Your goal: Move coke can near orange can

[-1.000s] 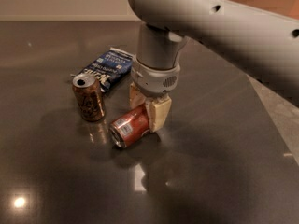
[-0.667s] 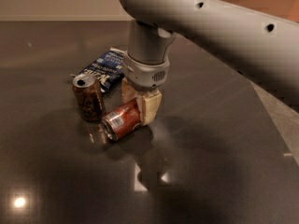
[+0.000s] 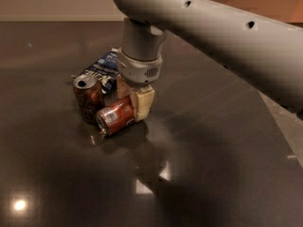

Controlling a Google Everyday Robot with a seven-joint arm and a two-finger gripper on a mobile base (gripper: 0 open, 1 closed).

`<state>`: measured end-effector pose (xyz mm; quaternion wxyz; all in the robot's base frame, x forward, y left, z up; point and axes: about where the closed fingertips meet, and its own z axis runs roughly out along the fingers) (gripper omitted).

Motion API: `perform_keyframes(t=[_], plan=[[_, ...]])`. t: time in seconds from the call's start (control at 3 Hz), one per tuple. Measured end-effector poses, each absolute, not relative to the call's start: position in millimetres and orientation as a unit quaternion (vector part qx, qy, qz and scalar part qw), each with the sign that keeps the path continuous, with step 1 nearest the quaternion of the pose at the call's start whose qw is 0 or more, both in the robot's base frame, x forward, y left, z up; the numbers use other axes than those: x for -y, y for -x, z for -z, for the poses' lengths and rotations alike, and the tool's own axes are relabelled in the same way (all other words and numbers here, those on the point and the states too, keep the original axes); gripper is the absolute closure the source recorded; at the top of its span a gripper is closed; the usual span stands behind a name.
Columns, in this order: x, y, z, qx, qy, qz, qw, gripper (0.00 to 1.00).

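Left of centre, the gripper (image 3: 135,101) is opening right beside the sideways coke can (image 3: 115,117) on the table (image 3: 218,155), apparently touching the upright orange can (image 3: 88,97).

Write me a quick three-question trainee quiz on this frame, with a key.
1. True or false: the coke can stands upright.
2. What lies just behind the orange can? A) a blue snack bag B) a bowl C) a sponge
3. Fill in: the claw is opening right beside the sideways ___ can.

Key: 1 false, it lies on its side next to the upright orange can; 2 A; 3 coke.
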<state>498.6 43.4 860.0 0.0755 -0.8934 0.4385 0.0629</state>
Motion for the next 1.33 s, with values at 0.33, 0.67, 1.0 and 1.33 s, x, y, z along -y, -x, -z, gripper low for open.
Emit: perform_keyframes(t=[0.33,0.67,1.0,1.33], plan=[[-47.5,-499.7,-854.2,-0.439,0.893,-0.07,0.074,0.36],[-49.2,-500.6,-854.6,-0.439,0.893,-0.068,0.078,0.12],[-50.6,-501.2,-854.7,-0.439,0.893,-0.066,0.08,0.0],[-50.7,-501.2,-854.7,-0.439,0.893,-0.066,0.08,0.0]])
